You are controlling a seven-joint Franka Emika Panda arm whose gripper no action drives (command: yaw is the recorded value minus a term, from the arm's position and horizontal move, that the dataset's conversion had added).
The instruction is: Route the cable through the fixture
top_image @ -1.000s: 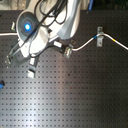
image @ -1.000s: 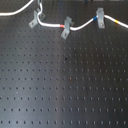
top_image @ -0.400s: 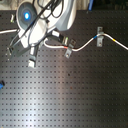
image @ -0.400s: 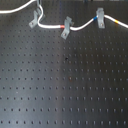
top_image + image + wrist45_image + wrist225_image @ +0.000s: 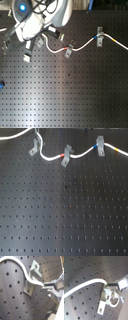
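In the first wrist view, the gripper (image 5: pixel 48 287) has its fingers drawn close together. They look pinched on the cable (image 5: pixel 23 268) right where the white cord meets the tips. The second wrist view backs that up, with the cord running straight into the dark fingertips (image 5: pixel 108 285). The contact itself is blurred, so treat the grip as likely, not certain.

Just past the tips sits the fixture (image 5: pixel 32 279), the small slanted grey clip. The cord crosses its face, but you can't tell from here whether it is seated in the slot.

In the first exterior view the fixture (image 5: pixel 34 148) lies in the upper left of the frame. From there the cable (image 5: pixel 50 159) sags away, rises through the middle clip (image 5: pixel 65 157) by the red band (image 5: pixel 62 154), then passes the blue band and the upright clip (image 5: pixel 100 147) toward the yellow band (image 5: pixel 114 150).

This cord reads as light and limp. It will droop and follow you, and it won't push. Keep your hold close beside the fixture so the free length stays short. Go easy, because a thin smooth jacket can slide between the pads.
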